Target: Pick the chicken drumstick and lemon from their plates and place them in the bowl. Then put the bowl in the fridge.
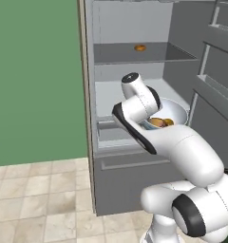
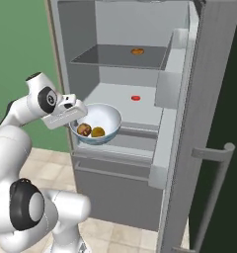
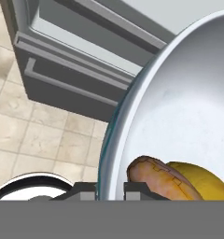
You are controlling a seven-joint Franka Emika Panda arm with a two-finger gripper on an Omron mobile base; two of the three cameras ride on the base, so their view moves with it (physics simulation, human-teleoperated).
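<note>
The white bowl (image 2: 104, 114) with its blue outside hangs in front of the open fridge (image 2: 115, 188), level with the middle shelf's front edge. My gripper (image 2: 77, 123) is shut on the bowl's near rim, one finger inside and one outside, as the hand view shows at the gripper (image 3: 109, 189). Inside the bowl (image 3: 188, 93) lie the golden-brown chicken drumstick (image 3: 153, 177) and the yellow lemon (image 3: 205, 179), side by side. From the left base they appear as drumstick (image 1: 157, 122) and lemon (image 1: 168, 122) in the bowl (image 1: 176, 112). The plates are out of view.
The fridge door (image 2: 209, 99) stands open at the right with its bins facing inward. A small orange item (image 2: 137, 51) lies on the upper shelf and a small red thing (image 2: 135, 98) on the middle shelf. Closed drawers (image 1: 135, 166) sit below; green wall to the left.
</note>
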